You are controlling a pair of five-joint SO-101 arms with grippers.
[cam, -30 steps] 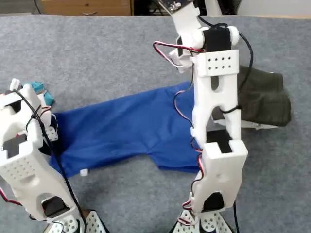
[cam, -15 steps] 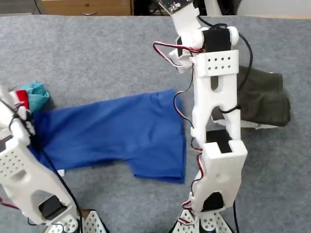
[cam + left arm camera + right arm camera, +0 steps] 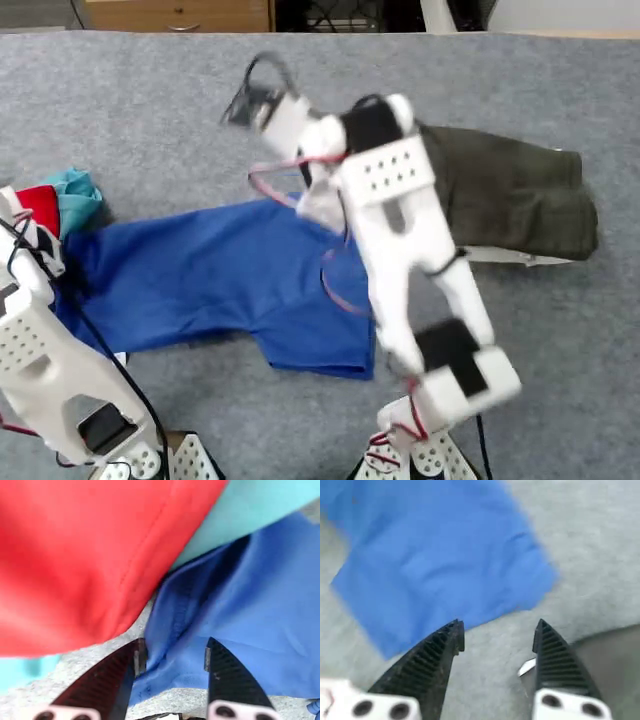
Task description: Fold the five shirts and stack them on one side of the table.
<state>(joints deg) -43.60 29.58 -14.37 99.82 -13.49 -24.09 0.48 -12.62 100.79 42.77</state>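
Note:
A blue shirt (image 3: 220, 280) lies spread out left of the table's middle. Its left edge (image 3: 235, 605) is bunched between the fingers of my left gripper (image 3: 173, 650), which stands open just over it. A red shirt (image 3: 40, 207) and a teal one (image 3: 82, 193) sit crumpled at the table's left edge, close beside that gripper. A dark olive shirt (image 3: 510, 190) lies folded at the right. My right gripper (image 3: 499, 630) hangs open above the blue shirt's far corner (image 3: 435, 555), and it holds nothing.
Grey cloth covers the table (image 3: 150, 110). A white tag or paper (image 3: 520, 258) pokes out under the olive shirt. The right arm (image 3: 400, 230) slants across the table's middle. Wooden furniture (image 3: 180, 14) stands behind the far edge.
The left arm pulled the blue shirt leftward toward the red and teal shirts. The right arm swung from the far centre down and left, uncovering the olive shirt.

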